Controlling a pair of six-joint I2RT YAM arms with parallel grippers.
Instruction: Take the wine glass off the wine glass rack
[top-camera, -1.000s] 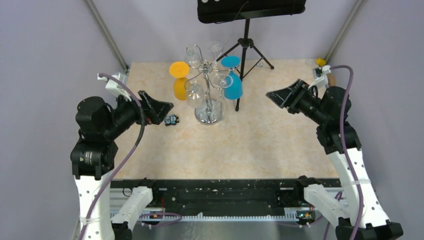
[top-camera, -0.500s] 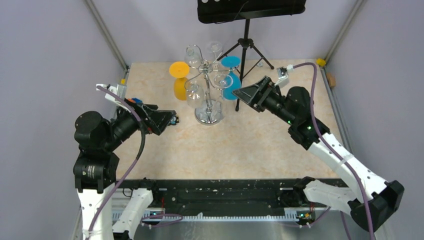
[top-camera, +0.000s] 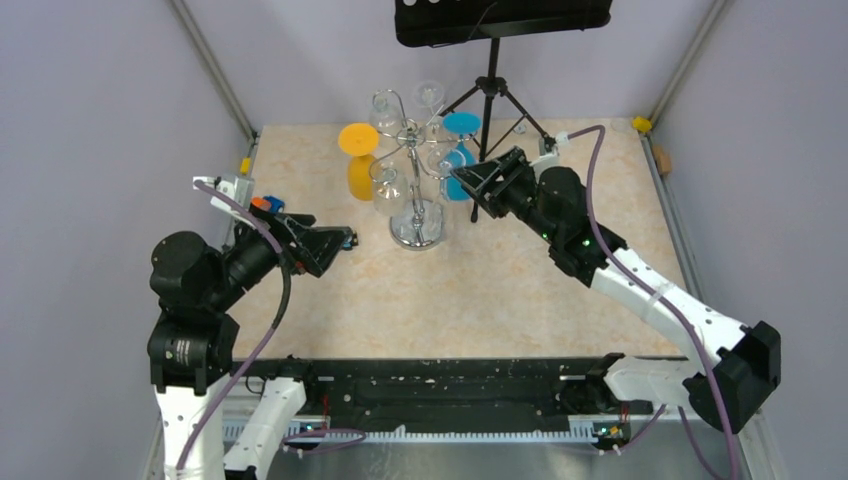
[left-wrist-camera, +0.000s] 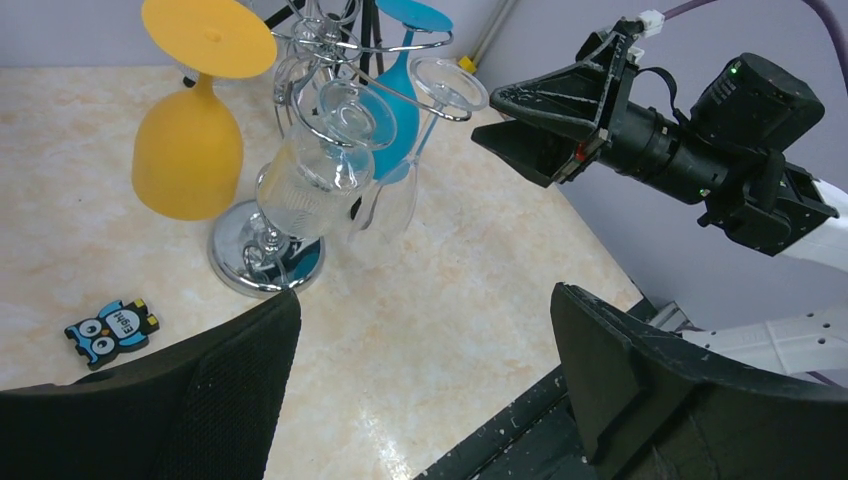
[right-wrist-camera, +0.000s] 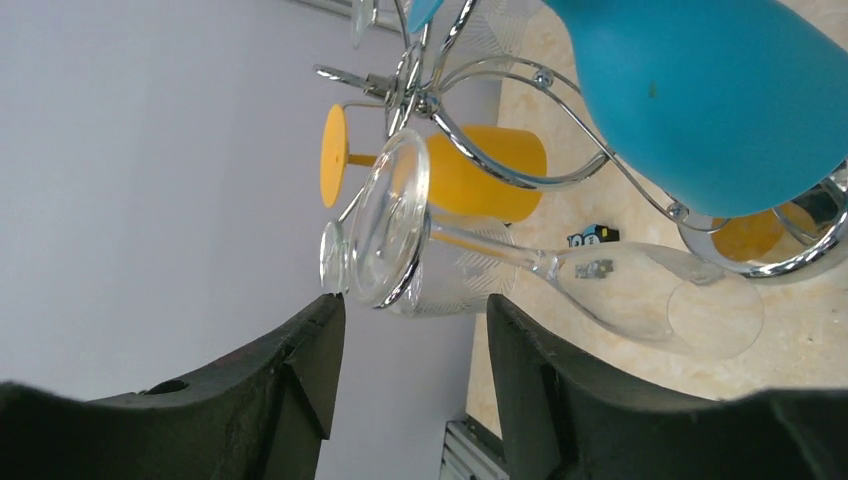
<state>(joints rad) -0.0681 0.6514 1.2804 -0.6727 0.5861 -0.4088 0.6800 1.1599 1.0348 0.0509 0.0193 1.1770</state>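
Note:
The chrome wine glass rack (top-camera: 417, 226) stands at the table's back middle, with several glasses hanging upside down from its hook arms. A clear wine glass (right-wrist-camera: 600, 285) hangs on the near right hook; its round foot (right-wrist-camera: 388, 232) sits just above and between my right gripper's (right-wrist-camera: 415, 305) open fingertips, not touching. In the top view the right gripper (top-camera: 460, 181) is next to the rack's right side. A blue glass (top-camera: 463, 172) and an orange glass (top-camera: 358, 176) also hang there. My left gripper (top-camera: 338, 241) is open and empty, left of the rack's base (left-wrist-camera: 262, 262).
A black tripod stand (top-camera: 490, 92) with a dark panel stands behind the rack, close to the right arm. A small owl sticker (left-wrist-camera: 112, 330) lies on the table by the left gripper. Grey walls enclose the table on three sides.
My right arm has swung left and forward, bringing its open jaws up to the clear glass's foot. My left arm has shifted a little and stays open.

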